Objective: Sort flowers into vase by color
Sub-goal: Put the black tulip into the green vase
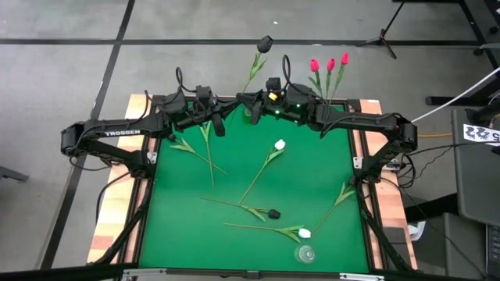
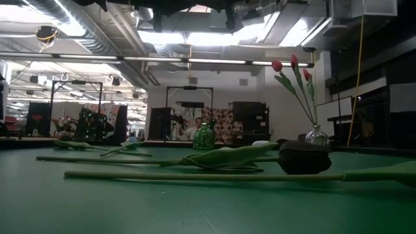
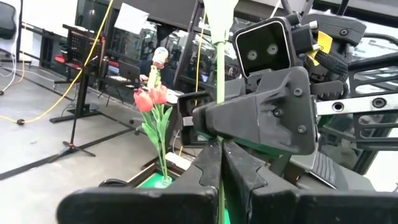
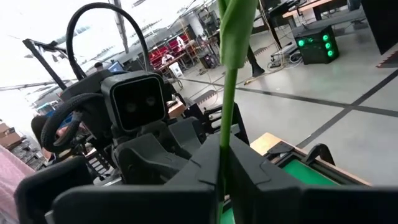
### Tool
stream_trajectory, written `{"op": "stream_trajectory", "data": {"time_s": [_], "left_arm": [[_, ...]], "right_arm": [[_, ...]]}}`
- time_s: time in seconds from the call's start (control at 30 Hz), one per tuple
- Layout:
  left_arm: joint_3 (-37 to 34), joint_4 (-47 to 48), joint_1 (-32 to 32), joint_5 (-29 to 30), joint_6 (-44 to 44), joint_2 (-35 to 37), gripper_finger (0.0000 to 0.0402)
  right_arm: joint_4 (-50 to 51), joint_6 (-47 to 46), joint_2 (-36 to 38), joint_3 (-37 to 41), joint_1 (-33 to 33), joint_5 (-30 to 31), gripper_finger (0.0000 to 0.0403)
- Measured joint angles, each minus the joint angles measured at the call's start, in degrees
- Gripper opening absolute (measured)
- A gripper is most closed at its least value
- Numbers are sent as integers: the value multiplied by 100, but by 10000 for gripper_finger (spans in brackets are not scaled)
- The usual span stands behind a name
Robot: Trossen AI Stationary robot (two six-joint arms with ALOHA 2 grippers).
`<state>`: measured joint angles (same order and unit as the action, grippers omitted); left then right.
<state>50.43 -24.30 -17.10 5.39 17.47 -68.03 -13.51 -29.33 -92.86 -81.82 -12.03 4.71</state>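
Black tulip [image 1: 266,44] upright past the table's [image 1: 312,168] far edge, stem pinched by both the left gripper [image 3: 219,163] and the right gripper [image 4: 227,163]. Three red tulips [image 1: 328,64] in a vase nearby.

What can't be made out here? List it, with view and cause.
- Head of the black tulip: cut by the top edge in both wrist views.
- The left tool and right tool: above the low view's top edge.
- The green vase: mostly hidden by the arms in the high view.
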Motion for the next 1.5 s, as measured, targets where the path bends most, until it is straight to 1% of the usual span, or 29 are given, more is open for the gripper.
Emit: {"op": "stream_trajectory", "data": {"time_s": [0.17,0.37,0.5,0.67,0.77,0.87,0.97,1.03,1.1,1.2,1.27,1.37,1.5], "left_arm": [[0,57,0,-1,24,0,2],[0,176,0,-2,-24,1,30],[0,371,0,-7,-405,15,61],[0,792,0,-17,-844,91,115],[0,1173,-19,3,-1136,290,148],[0,1532,-96,246,-1287,570,175],[0,1947,-215,413,-1313,888,193],[0,2181,-296,417,-1292,1063,198],[0,2384,-349,419,-1208,1201,199],[0,2608,-389,420,-1132,1301,197],[0,2745,-403,420,-1117,1303,195],[0,2927,-402,420,-1111,1300,195],[0,3197,-402,420,-1070,1296,194]], "right_arm": [[47,4,0,0,-2,-11,8],[58,5,2,0,0,26,6],[52,14,9,0,-17,89,5],[68,88,84,0,-138,121,4],[73,134,92,0,-241,141,3],[167,175,115,0,-371,203,3],[397,413,125,0,-494,535,3],[602,679,122,0,-571,904,2],[727,1074,89,-2,-610,1424,2],[605,2089,-100,-4,-612,1922,2],[356,2508,-278,-4,-604,1978,2],[8,2816,-531,-4,-607,1986,2],[-283,2991,-795,36,-724,1962,2]]}}
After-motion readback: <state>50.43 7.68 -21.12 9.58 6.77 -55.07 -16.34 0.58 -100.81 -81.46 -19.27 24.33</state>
